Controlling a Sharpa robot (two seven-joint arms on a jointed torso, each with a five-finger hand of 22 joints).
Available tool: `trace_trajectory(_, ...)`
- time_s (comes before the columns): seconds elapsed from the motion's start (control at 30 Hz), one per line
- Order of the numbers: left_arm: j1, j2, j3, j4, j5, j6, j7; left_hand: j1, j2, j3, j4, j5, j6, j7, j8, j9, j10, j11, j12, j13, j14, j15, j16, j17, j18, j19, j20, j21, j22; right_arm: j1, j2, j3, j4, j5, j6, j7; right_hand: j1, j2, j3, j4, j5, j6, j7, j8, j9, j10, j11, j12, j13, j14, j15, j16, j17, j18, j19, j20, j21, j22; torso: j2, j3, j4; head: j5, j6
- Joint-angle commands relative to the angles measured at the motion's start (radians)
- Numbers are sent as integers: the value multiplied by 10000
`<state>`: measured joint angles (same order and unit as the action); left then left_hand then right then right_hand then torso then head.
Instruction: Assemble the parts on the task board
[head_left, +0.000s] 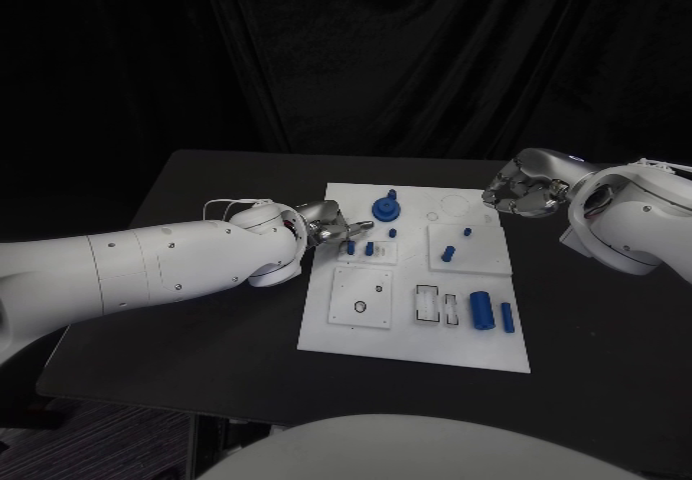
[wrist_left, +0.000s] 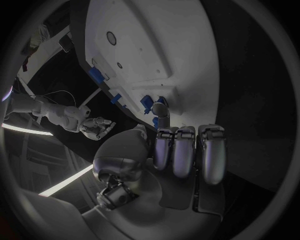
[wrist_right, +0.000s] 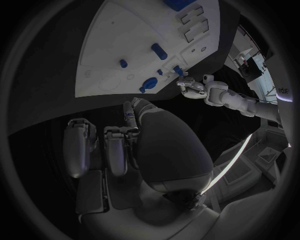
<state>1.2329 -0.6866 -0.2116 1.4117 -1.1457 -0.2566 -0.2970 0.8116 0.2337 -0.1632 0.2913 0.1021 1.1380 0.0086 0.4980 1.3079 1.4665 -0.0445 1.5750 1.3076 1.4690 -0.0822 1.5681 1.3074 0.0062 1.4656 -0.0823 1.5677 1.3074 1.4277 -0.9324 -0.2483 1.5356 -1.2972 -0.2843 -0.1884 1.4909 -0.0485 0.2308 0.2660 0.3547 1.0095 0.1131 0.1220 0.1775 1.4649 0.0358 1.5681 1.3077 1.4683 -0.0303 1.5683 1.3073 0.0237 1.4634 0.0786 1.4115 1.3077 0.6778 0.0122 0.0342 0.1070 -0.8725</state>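
Note:
The white task board (head_left: 378, 338) lies in the middle of the table. My left hand (head_left: 329, 224) hovers at its left edge, fingers (wrist_left: 184, 150) curled and one finger (wrist_left: 160, 111) reaching toward two small blue pegs (head_left: 359, 248) that stand in a small square plate; nothing shows in its grip. My right hand (head_left: 522, 190) hangs by the board's far right corner with its fingers (wrist_right: 115, 145) curled in on nothing. A big blue knob (head_left: 387, 208) stands at the board's far edge. Two short blue pegs (head_left: 449, 253) stand on the right plate, and two blue cylinders (head_left: 493, 311) lie near the front right.
The black table (head_left: 202, 330) extends on both sides of the board. A square plate with a round hole (head_left: 361, 296) and a slotted recess (head_left: 430, 303) sit at the board's front. A dark curtain hangs behind the table.

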Motion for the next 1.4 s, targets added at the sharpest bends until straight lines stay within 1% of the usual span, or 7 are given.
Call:
trace_trajectory(0.03, -26, -5, 4, 29, -43, -189, 104, 195, 5, -114, 5, 238, -102, 11, 229, 554, 1043, -54, -42, 2632, 1018, -72, 27, 2634, -62, 1052, -72, 31, 2634, -25, -16, 8, -1, 71, 48, -195, -33, 45, 60, -12, 54, 54, 18, -24, -5, 1059, 17, 27, 2631, 1025, 36, 25, 2635, 184, 235, 38, -45, 2074, 6, -3, 0, -8, -2)
trace_trajectory(0.27, -27, -61, 4, 36, -237, 148, -323, 641, 206, -420, 11, 1242, -316, -8, 811, 566, 1043, -72, -42, 2632, 1018, -90, 27, 2634, -62, 1052, -90, 31, 2634, -27, -36, 8, 1, 76, 56, -202, -33, 45, 60, -12, 54, 54, 18, -24, -5, 1059, 17, 27, 2631, 1025, 36, 25, 2635, 184, 235, 38, -45, 2074, 1, -1, 2, -14, -2)
trace_trajectory(0.4, -28, -78, 4, 42, -266, 200, -363, 854, 279, -503, 11, 1771, -651, 4, 563, 482, 1043, -63, -42, 2632, 1018, -84, 27, 2634, -62, 1052, -87, 31, 2634, -28, -29, 8, -4, 77, 67, -202, -33, 45, 60, -12, 54, 54, 18, -24, -5, 1059, 17, 27, 2631, 1025, 36, 25, 2635, 184, 235, 38, -45, 2074, 6, -1, -1, 18, -2)
trace_trajectory(0.57, -30, -80, 3, 39, -280, 278, -374, 1516, 165, -446, 6, 3234, -1091, -5, 348, 398, 1043, -65, -42, 2632, 1018, -86, 27, 2634, -62, 1052, -82, 31, 2634, -30, -15, 8, -7, 77, 71, -198, -33, 45, 60, -12, 54, 54, 18, -24, -5, 1059, 17, 27, 2631, 1025, 36, 25, 2635, 184, 235, 38, -45, 2074, 4, 0, -5, 28, -2)
trace_trajectory(0.7, -32, -88, 3, 40, -284, 371, -355, 2061, -56, -218, -21, 3880, -1336, -20, 179, 347, 1043, -78, -42, 2632, 1018, -92, 27, 2634, -62, 1052, -88, 31, 2634, -30, -19, 8, -6, 78, 74, -199, -33, 45, 60, -12, 54, 54, 18, -24, -5, 1059, 17, 27, 2631, 1025, 36, 25, 2635, 184, 235, 38, -45, 2074, 3, 1, 2, 6, -2)
trace_trajectory(1.13, -41, -73, 3, 39, -287, 542, -137, 2603, -404, 333, -2, 4353, -1771, 64, -706, 7, 1043, -15, -42, 2632, 1018, -45, 27, 2634, -62, 1052, -51, 31, 2634, -31, -7, 8, -7, 78, 78, -193, -33, 50, 72, -28, 58, 59, 16, -25, -6, 1059, 12, 27, 2631, 1025, 30, 25, 2635, 189, 227, 33, -64, 2068, 4, -1, -1, 59, -2)
trace_trajectory(1.4, -50, -102, 3, 91, -287, 568, -112, 3134, -983, 1110, 4, 5290, -1545, 34, -1025, -122, 1043, -34, -42, 2632, 1018, -46, 27, 2634, -62, 1052, -33, 31, 2634, -32, -22, 8, -3, 78, 87, -197, -33, 50, 72, -28, 58, 59, 16, -25, -6, 1059, 12, 27, 2631, 1025, 30, 25, 2635, 189, 227, 33, -64, 2068, -2, 4, 10, 47, -2)
